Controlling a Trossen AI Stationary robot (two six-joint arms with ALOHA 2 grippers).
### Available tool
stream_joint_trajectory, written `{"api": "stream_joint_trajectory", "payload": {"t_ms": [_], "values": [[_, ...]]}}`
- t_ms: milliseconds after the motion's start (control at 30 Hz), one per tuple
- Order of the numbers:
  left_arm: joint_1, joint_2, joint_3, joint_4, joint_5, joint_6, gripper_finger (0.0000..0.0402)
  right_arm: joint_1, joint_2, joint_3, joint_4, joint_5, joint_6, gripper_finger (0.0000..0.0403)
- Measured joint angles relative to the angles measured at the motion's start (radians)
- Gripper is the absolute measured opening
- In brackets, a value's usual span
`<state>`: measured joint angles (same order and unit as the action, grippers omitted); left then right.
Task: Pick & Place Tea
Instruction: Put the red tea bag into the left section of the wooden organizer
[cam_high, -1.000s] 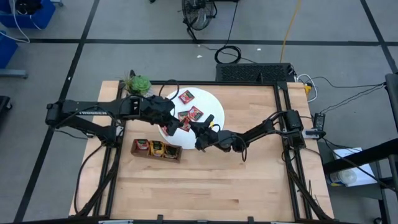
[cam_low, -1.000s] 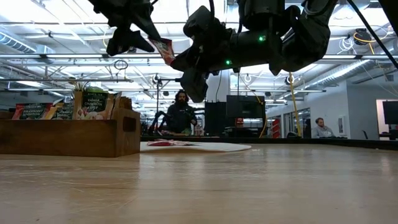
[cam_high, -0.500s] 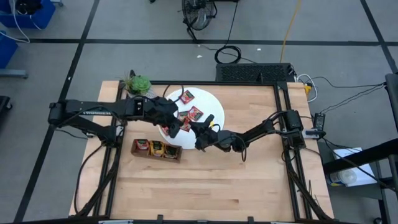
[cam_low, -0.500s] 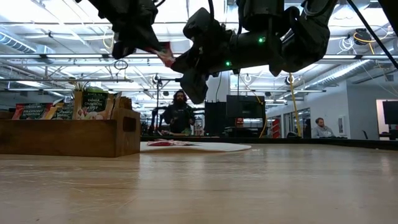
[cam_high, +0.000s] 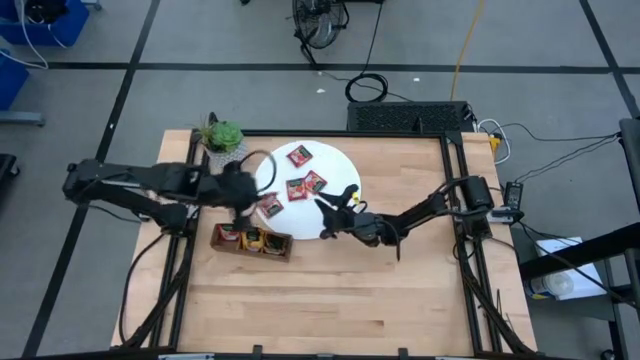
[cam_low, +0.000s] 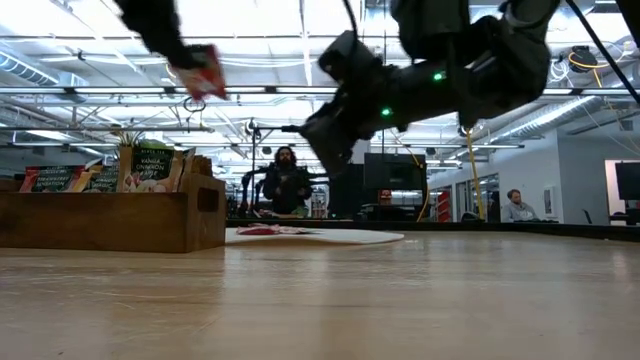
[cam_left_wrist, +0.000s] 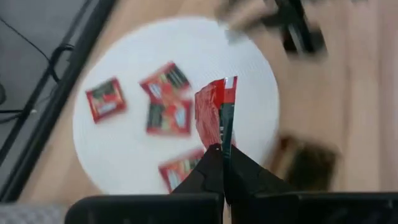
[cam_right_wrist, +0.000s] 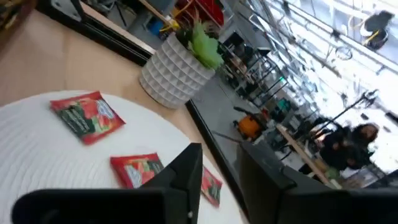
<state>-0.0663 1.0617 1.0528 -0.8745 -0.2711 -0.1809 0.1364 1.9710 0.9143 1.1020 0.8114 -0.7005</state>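
Tea here is a thin red sachet pinched by its lower edge in the left claw, whose fingers are pressed flat together on the foil. It stands upright past the fingertips, slightly curled, which suggests something very light and limp: it should bend rather than resist, its glossy skin looks slippery, and a hold well in from the edge seems safer than one on a corner. Crushing is probably no great worry, though the paper could crease.

Below the left claw lies the white disc with four more red sachets flat on it; off to one side and lower sits the wooden tray, already holding several sachets upright. In the low view the carried sachet hangs high above the bench, roughly over the tray's end.

The left arm reaches in high and nearly level from its side, wrist turned down. The right claw hovers over the disc's right part, fingers parted a little and gripping nothing, its arm stretched flat across the bench. A potted plant stands beyond the disc.
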Motion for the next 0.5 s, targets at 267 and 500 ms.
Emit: {"api": "stream_joint_trajectory", "payload": {"t_ms": [267,500], "values": [[-0.238,-0.006,0.001,-0.425,0.066,-0.243,0.0002,-0.002,-0.182,-0.193,0.002,-0.006,0.182,0.0094],[-0.395,0.096,-0.007,-0.592,0.121,-0.218,0.0003,-0.005,-0.310,-0.330,0.001,-0.110,0.333,0.0093]]}}
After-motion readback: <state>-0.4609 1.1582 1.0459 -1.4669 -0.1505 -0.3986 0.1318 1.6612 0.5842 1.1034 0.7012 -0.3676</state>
